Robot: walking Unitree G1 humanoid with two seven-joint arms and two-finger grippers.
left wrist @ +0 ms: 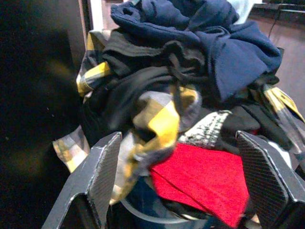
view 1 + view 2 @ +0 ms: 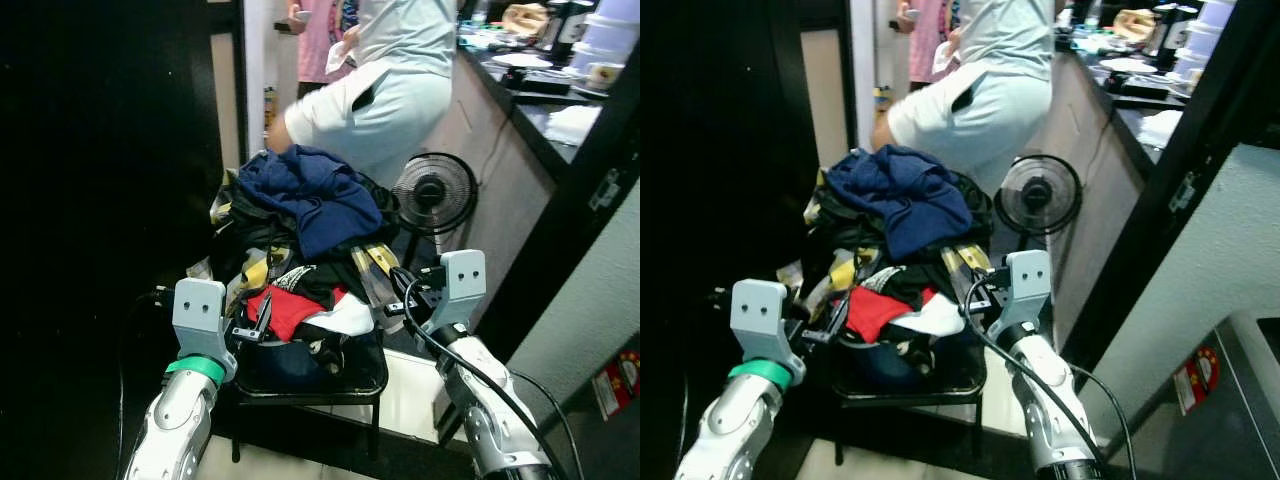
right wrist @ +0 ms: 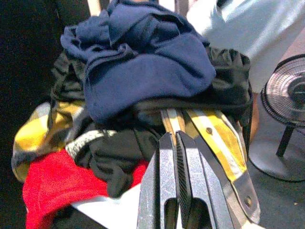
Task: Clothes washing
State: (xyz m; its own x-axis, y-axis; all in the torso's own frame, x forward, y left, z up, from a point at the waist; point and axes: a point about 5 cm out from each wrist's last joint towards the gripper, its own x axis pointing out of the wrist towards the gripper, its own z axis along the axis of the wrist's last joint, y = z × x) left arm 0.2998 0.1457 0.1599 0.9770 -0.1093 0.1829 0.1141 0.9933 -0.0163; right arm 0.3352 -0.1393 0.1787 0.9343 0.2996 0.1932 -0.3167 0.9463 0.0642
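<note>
You have a person (image 2: pixel 385 75) in pale shorts and a light top standing at the far side of a tall laundry heap (image 2: pixel 300 245) that sits piled in a basket on a black stool (image 2: pixel 310 378), navy garment (image 2: pixel 310 195) on top, black and yellow-check pieces in the middle, a red cloth (image 2: pixel 285 308) low at the front, with a small black fan (image 2: pixel 434 195) on the floor just to the heap's right. Your left gripper (image 1: pixel 178 176) is at the heap's front left with jaws spread wide either side of the red cloth, holding nothing. Your right gripper (image 3: pixel 177 167) is at the front right, fingers pressed together, empty, near the yellow strap (image 3: pixel 217 143).
</note>
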